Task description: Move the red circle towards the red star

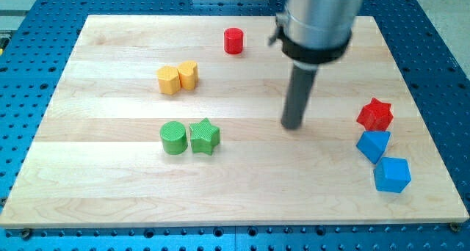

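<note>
Eight blocks lie on the board (110,199). My tip (293,125) touches none. The red circle (233,41) is up-left of it, the red star (375,114) to its right. Two blue blocks (373,145) (391,175), two yellow (169,80) (189,74) and two green (173,137) (204,136) pair up.

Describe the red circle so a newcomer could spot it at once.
Start at the wooden board and look along its top edge, just left of the big grey arm housing. The red circle stands there alone, up-left of my tip. Unlike the red star at the right edge, it is a plain round cylinder.
</note>
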Motion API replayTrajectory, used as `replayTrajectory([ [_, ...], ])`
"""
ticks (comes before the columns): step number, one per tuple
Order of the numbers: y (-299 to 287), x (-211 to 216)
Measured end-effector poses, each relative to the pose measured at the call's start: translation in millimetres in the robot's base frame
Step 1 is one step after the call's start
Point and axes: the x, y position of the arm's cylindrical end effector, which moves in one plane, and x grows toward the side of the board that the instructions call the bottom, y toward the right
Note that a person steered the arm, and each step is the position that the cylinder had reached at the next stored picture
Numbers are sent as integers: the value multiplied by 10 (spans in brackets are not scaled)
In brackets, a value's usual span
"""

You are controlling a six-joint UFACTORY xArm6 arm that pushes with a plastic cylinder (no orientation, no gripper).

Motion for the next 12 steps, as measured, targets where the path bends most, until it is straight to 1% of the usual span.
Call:
replayTrajectory([
  [1, -210, -474],
  [5, -182, -483],
  [6, -411, -561],
  [7, -641, -826],
  [8, -1087, -1064],
  [9, -1324, -1486],
  [10, -1220, -1768],
  [12, 161, -1097],
])
